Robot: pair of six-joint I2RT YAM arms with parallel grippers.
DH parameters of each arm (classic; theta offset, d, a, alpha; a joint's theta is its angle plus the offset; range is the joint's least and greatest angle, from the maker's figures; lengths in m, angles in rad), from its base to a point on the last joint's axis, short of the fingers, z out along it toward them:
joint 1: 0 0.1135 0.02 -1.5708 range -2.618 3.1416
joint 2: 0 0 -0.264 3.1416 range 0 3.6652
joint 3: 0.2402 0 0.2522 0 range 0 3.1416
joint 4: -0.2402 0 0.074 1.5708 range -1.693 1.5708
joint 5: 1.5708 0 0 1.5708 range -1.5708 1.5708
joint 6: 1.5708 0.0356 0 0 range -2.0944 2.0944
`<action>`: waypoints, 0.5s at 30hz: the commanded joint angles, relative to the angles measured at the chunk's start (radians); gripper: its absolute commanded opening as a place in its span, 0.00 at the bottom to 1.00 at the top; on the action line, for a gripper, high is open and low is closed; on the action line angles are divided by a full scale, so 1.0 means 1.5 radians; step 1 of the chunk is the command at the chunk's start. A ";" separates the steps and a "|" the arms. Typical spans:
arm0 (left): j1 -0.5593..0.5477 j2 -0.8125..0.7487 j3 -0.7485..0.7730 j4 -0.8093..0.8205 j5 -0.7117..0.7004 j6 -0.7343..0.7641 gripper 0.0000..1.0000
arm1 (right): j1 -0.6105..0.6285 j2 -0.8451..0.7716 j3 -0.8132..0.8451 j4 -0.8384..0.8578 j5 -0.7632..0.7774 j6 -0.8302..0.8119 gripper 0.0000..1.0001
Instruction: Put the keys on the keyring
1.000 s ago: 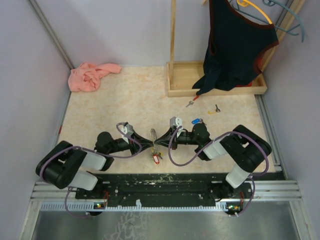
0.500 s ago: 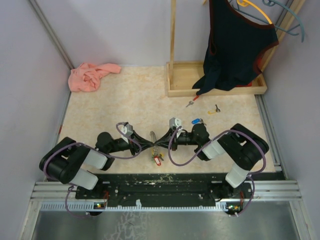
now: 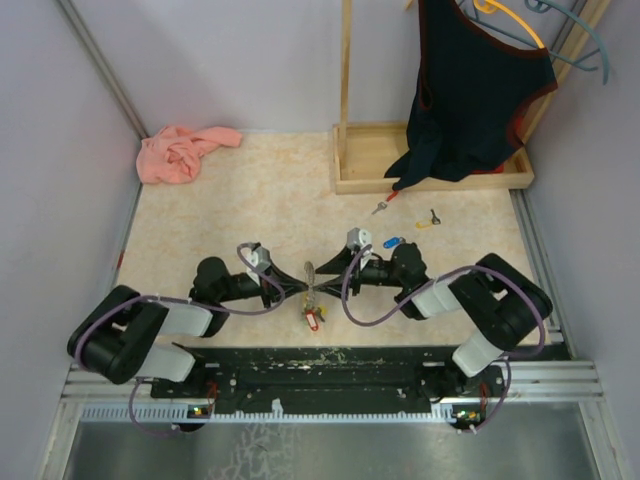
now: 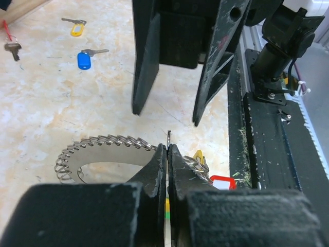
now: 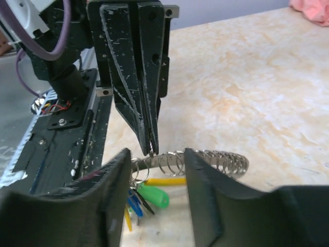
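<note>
Right now I am watching the worktop (image 3: 250,210) carrying it all: my left claw (image 4: 167,149) is clenching the coiled keyring (image 4: 103,141) near the front edge, my right claw (image 5: 154,154) is hanging released astride it, and a blue-tagged key (image 3: 393,241) is lying loose nearby

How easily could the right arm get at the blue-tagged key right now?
Probably yes: the right hand is open, and the blue-tagged key lies uncovered beside that arm's wrist.
</note>
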 commanded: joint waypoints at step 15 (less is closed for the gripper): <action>-0.077 -0.147 0.102 -0.430 -0.168 0.315 0.01 | -0.026 -0.382 0.003 -0.528 0.316 -0.022 0.99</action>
